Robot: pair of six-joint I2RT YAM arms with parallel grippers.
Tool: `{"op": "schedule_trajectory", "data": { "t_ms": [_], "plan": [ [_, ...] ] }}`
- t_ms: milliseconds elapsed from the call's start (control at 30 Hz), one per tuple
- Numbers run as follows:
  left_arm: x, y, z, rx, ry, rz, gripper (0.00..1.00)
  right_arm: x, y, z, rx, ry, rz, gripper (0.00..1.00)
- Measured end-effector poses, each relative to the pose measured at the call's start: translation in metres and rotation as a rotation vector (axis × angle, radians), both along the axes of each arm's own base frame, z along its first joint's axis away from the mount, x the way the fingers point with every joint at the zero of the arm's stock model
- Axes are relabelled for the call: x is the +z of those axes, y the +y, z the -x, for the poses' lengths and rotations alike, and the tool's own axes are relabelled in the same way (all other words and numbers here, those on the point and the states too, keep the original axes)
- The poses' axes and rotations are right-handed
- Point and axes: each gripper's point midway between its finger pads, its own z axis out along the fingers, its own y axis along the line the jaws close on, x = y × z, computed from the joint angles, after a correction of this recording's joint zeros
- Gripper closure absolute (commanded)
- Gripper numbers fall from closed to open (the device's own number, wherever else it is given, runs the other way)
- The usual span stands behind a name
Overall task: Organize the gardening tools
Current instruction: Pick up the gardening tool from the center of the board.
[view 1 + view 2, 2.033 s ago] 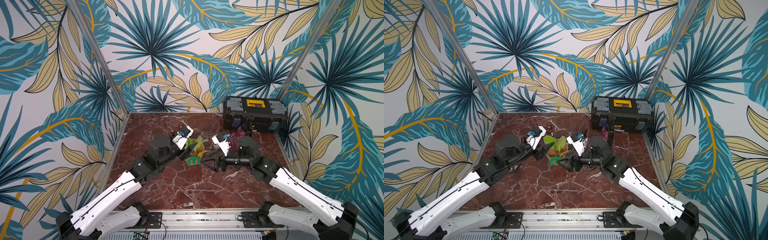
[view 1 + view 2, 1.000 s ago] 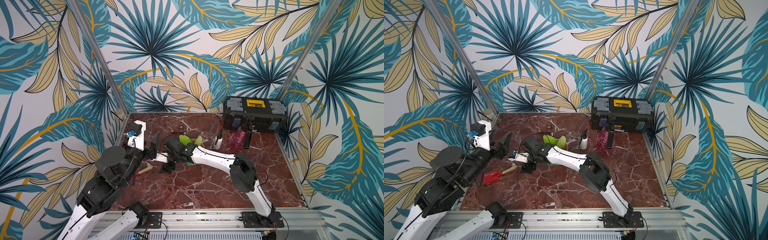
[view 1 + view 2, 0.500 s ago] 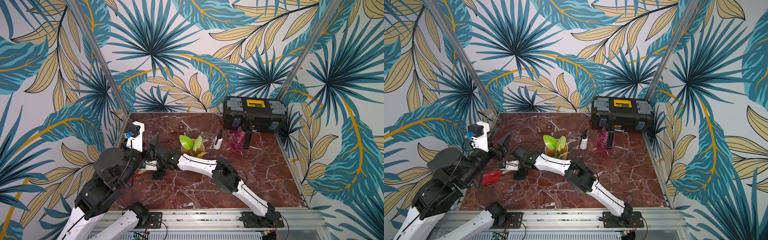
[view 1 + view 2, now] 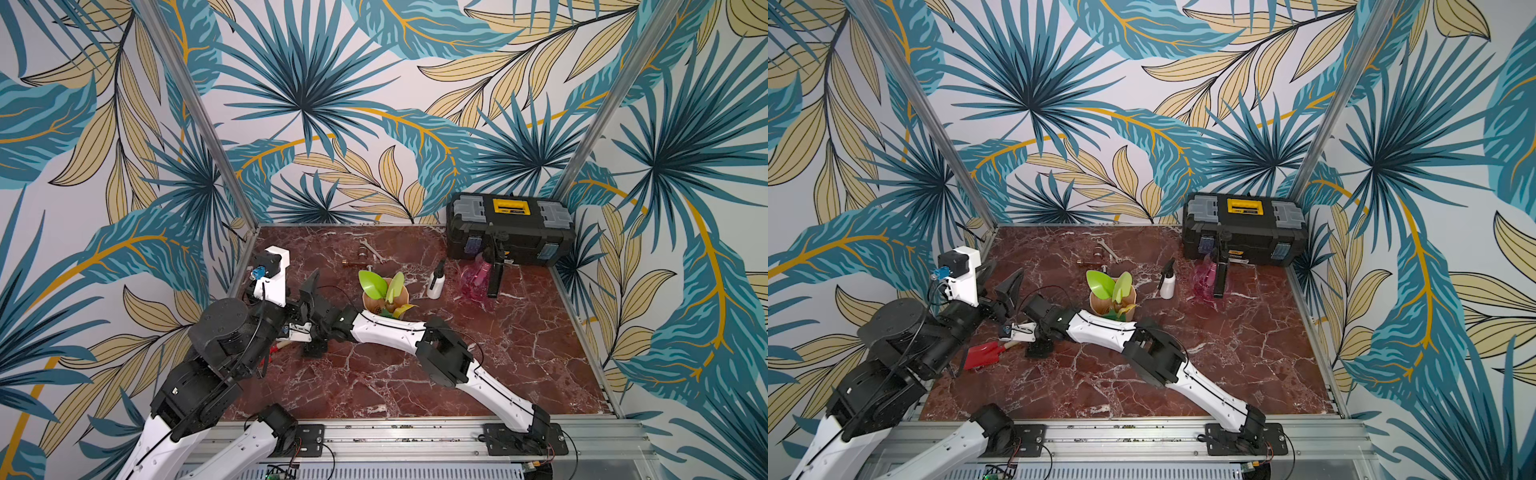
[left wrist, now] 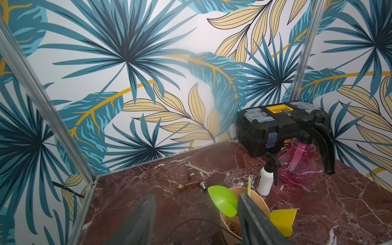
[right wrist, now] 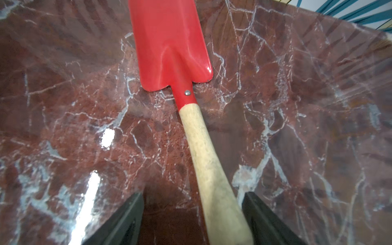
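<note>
A red shovel (image 6: 169,42) with a wooden handle (image 6: 203,152) lies flat on the marble floor at the left (image 4: 982,355). My right gripper (image 6: 193,194) is open, its jaws low on either side of the handle's end (image 4: 1036,347). My left gripper (image 5: 196,198) hangs open and empty above the floor at the far left (image 4: 1003,291). A tan pot (image 4: 1115,303) holds lime-green tools (image 5: 222,200) and a yellow one (image 5: 283,220). A white spray bottle (image 4: 1168,284) and a pink spray bottle (image 4: 1204,278) stand to the right of it.
A black-and-yellow toolbox (image 4: 511,228) sits in the back right corner. A silver wrench (image 4: 1108,251) and small fittings (image 5: 191,186) lie near the back wall. Metal frame posts and patterned walls close the floor on three sides.
My right arm has stretched further left and lowered its jaws over the red shovel's handle. The left arm has stayed raised at the left, barely moving over the last second.
</note>
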Motion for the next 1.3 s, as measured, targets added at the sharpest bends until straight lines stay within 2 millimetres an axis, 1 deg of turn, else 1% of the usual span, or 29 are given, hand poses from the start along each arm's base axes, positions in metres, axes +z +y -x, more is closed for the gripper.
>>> {"op": "schedule_trajectory", "data": {
  "t_ms": [67,200,267,333,400,567,667,767,833,900,1033,1100,1167,1233,1300],
  "plan": [
    [-0.002,0.000,0.000,0.001,0.003,-0.002,0.34,-0.002,0.000,0.003,0.008,0.015,0.000,0.41],
    [-0.005,0.000,0.000,0.001,0.006,-0.004,0.34,-0.003,0.000,0.008,0.022,0.039,-0.002,0.52],
    [-0.005,0.000,-0.001,0.001,0.004,-0.002,0.34,-0.004,-0.001,0.010,0.027,0.049,0.000,0.60],
    [-0.005,0.000,-0.001,0.001,0.004,-0.002,0.34,-0.006,-0.001,0.013,0.032,0.061,0.000,0.70],
    [-0.005,0.000,-0.001,0.000,0.002,-0.001,0.34,-0.007,-0.001,0.015,0.038,0.068,-0.007,0.77],
    [-0.004,0.000,-0.001,0.000,-0.001,0.002,0.34,-0.007,-0.008,0.021,0.039,0.082,0.000,0.92],
    [-0.004,-0.001,-0.001,0.000,-0.001,0.002,0.34,-0.006,-0.015,0.023,0.029,0.101,0.017,0.97],
    [-0.005,-0.001,-0.001,-0.003,0.001,0.003,0.33,0.000,-0.025,0.027,-0.002,0.135,0.035,0.99],
    [-0.006,-0.002,-0.001,-0.004,0.003,0.002,0.33,0.010,-0.038,0.029,-0.040,0.159,0.044,1.00],
    [-0.006,-0.002,-0.001,-0.007,0.003,0.003,0.33,0.028,-0.053,0.030,-0.095,0.174,0.032,1.00],
    [-0.006,-0.003,-0.001,-0.010,0.004,0.003,0.33,0.075,-0.074,0.025,-0.205,0.186,-0.044,1.00],
    [-0.006,-0.003,-0.001,-0.015,0.004,0.003,0.33,0.100,-0.082,0.018,-0.263,0.187,-0.098,1.00],
    [-0.006,-0.004,0.000,-0.021,0.005,0.005,0.33,0.118,-0.092,0.011,-0.326,0.189,-0.142,1.00],
    [-0.006,-0.006,0.000,-0.027,0.006,0.009,0.32,0.131,-0.105,0.003,-0.397,0.189,-0.170,1.00],
    [-0.005,-0.007,0.001,-0.034,0.005,0.015,0.31,0.139,-0.121,-0.003,-0.472,0.187,-0.188,1.00]
  ]
}}
